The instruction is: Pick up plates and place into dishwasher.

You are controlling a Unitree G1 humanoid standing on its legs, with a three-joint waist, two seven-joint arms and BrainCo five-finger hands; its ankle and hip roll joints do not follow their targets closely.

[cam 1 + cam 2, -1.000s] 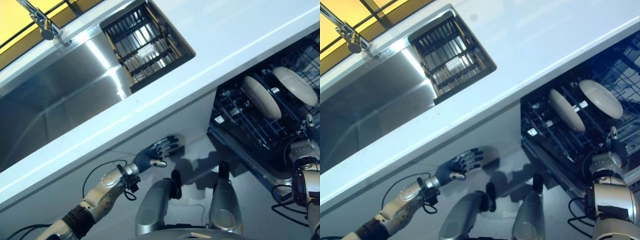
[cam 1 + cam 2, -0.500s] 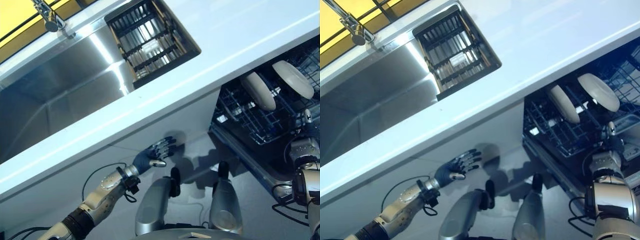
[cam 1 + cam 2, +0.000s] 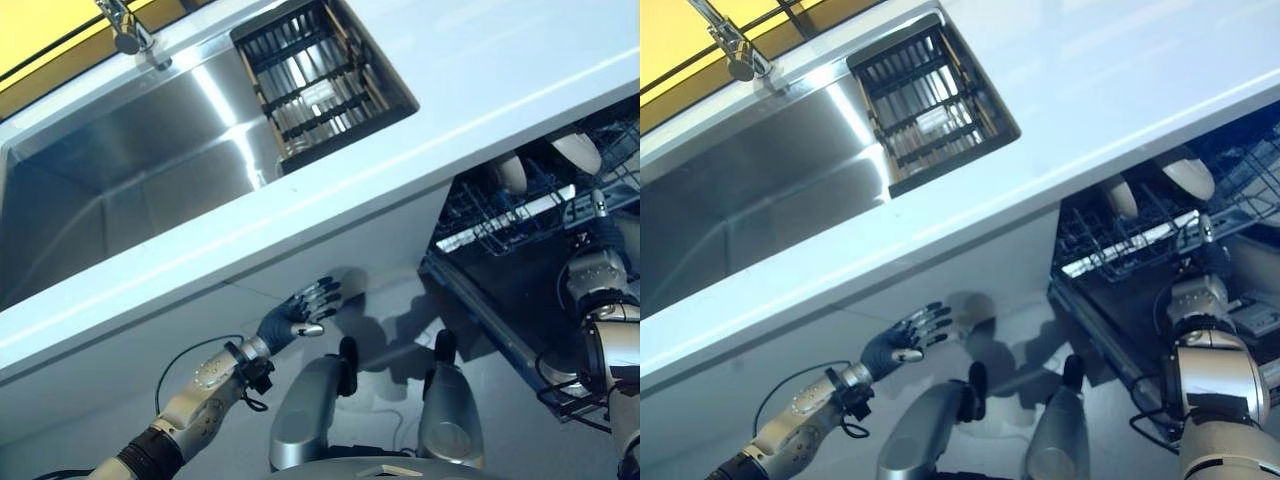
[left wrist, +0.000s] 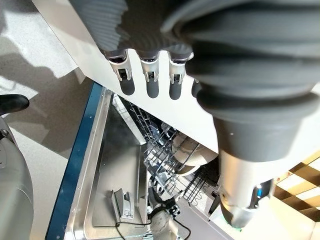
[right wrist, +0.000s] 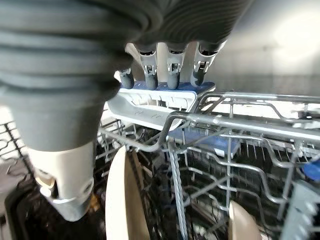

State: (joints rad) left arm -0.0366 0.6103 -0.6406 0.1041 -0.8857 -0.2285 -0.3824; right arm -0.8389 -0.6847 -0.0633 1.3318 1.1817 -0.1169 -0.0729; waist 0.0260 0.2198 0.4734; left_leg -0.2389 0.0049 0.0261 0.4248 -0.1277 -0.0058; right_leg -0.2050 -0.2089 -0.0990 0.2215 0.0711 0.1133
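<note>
Right hand [image 5: 170,60]: fingers straight on the rack [image 5: 240,120] front, holding nothing; two plates [image 3: 1185,172] stand inside. Left hand [image 3: 297,312]: open, empty. Risk: a hard shove rattles plates together.

A long white countertop [image 3: 480,60] crosses the scene. A steel sink [image 3: 120,190] is set into it, and bright light reflects on the sink wall. A dark slatted rack [image 3: 320,85] sits in the sink, at the end far from the chrome faucet [image 3: 125,25]. Behind the faucet is a yellow wall [image 3: 40,30]. Below the countertop is a pale grey floor [image 3: 390,300].
</note>
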